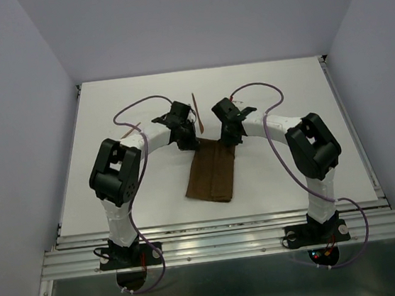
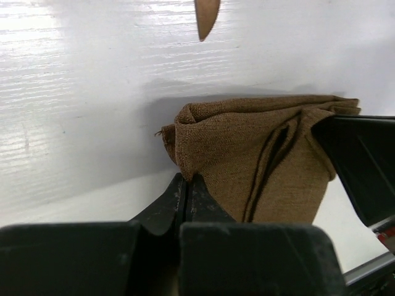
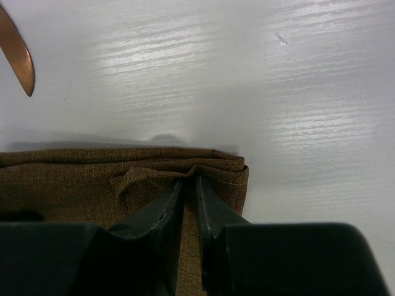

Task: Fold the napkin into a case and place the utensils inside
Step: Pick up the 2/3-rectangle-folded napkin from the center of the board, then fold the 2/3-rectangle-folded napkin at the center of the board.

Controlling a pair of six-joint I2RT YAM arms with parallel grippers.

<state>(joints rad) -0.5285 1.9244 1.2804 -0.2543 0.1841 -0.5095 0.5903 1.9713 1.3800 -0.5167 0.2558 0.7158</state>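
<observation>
Left gripper (image 2: 187, 182) and right gripper (image 3: 190, 187) each pinch a far corner of the folded dark brown fabric napkin (image 1: 211, 175), centre frame. I judge this opens its mouth for the thin reddish-brown stick utensil (image 1: 196, 114) just above.

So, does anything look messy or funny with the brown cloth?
Yes. The napkin lies a bit crooked, and its far edge is puckered where the left fingers and right fingers pinch it. One utensil lies outside, just beyond that edge.
</observation>
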